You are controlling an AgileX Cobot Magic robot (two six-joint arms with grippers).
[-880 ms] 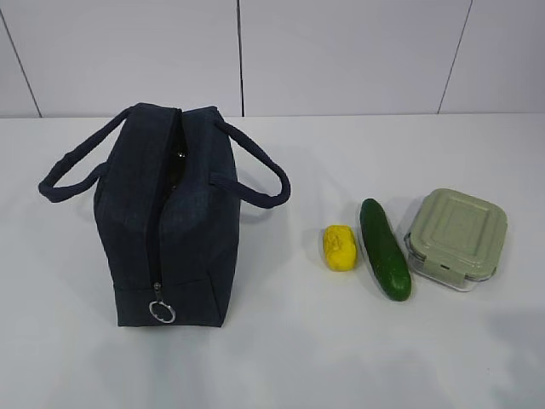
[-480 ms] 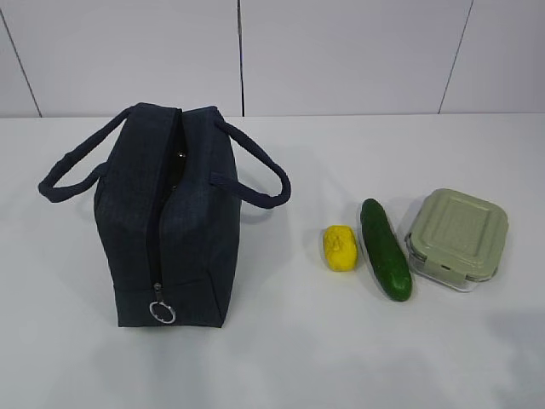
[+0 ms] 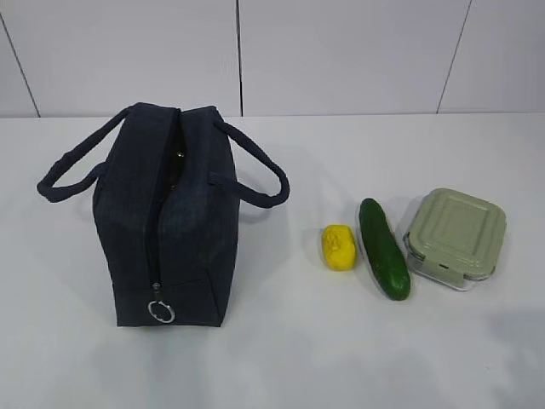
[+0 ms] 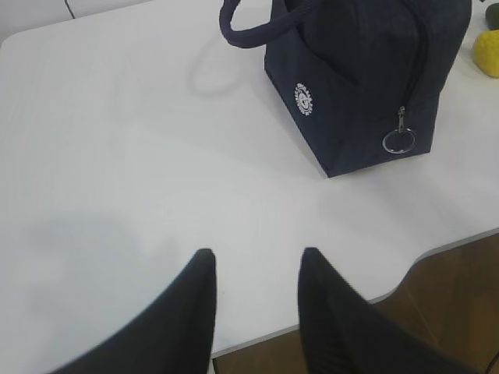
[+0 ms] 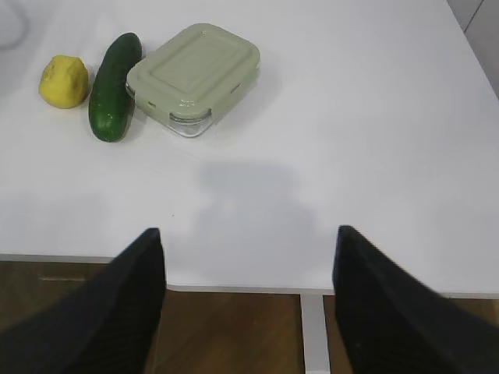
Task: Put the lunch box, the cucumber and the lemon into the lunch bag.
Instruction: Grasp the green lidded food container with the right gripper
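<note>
White surface shows nothing packed: lemon, cucumber and lunch box sit toward its right edge, lunch bag left, both my pincers spread, empty.

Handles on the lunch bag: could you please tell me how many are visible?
2: one handle loops out on the lunch bag's left side, the other handle on its right, toward the lemon.

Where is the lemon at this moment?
In the exterior view, the lemon lies on the table right of centre, between the lunch bag and the cucumber, close beside the cucumber.
</note>
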